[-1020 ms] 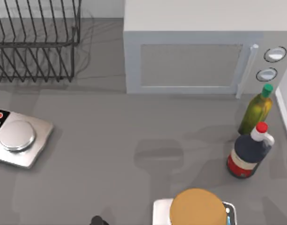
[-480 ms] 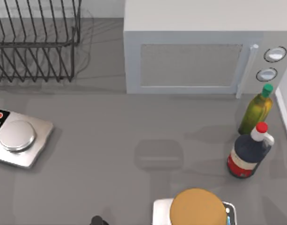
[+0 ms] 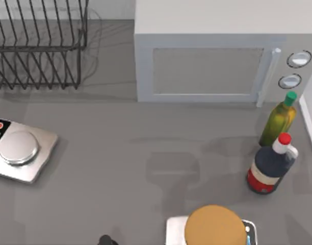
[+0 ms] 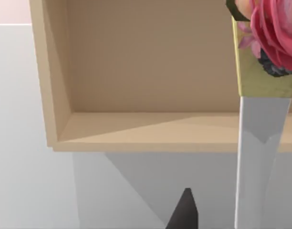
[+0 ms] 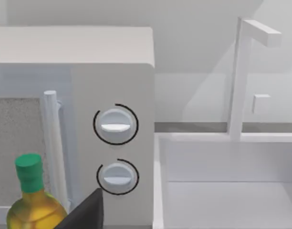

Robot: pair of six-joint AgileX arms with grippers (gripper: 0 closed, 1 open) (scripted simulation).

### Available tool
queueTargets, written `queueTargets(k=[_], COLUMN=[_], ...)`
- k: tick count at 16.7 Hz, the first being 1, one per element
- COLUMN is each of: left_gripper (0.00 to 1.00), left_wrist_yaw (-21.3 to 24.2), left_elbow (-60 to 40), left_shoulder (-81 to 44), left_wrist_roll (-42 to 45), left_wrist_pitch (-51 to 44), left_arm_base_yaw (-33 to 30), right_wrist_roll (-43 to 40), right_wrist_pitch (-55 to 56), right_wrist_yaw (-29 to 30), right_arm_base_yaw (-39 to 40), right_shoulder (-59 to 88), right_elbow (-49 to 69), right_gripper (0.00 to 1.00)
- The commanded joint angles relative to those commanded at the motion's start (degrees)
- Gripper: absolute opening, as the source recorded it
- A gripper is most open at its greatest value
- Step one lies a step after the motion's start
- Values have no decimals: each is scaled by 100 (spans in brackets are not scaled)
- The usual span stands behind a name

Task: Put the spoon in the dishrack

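- Spoon (image 4: 260, 157): seen close in the left wrist view, white handle running lengthwise, pink-and-yellow knob end pointing away from the wrist; evidently carried by the left arm, raised before a wooden shelf (image 4: 151, 133).
- Left gripper: grip cannot be told; one dark fingertip (image 4: 183, 212) visible.
- Dishrack (image 3: 39, 48): far left of table, well apart.
- Right arm: facing the microwave (image 5: 112, 126).

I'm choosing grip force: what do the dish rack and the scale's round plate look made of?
The black wire dish rack looks like thin, dark-coated metal rods. The round plate on the silver kitchen scale looks like brushed steel, with a soft sheen, though it could be plastic.
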State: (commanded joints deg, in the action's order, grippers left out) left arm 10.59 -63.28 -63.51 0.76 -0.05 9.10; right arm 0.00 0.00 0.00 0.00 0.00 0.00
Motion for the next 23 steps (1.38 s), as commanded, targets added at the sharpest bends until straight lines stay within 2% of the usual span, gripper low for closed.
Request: queueTargets(k=[7,10,13,18,23], left_gripper=[0,0,0,0,38], left_wrist_yaw=[-267,-375,-446,-454,-454], left_elbow=[577,849,1017,1036,1036], left_shoulder=[-2504,-3285,-3673,-3707,-3707], left_wrist_roll=[36,29,16,14,14], left_wrist_pitch=[3173,4218,4718,4763,4763], left_arm_base_yaw=[-318,-450,-521,-528,-528], right_wrist_roll=[0,0,0,0,0], right_wrist_pitch=[0,0,0,0,0], right_wrist_yaw=[0,0,0,0,0], right_arm_base_yaw=[0,0,0,0,0], right_shoulder=[0,0,0,0,0], right_elbow=[0,0,0,0,0], right_gripper=[100,100,100,100,100])
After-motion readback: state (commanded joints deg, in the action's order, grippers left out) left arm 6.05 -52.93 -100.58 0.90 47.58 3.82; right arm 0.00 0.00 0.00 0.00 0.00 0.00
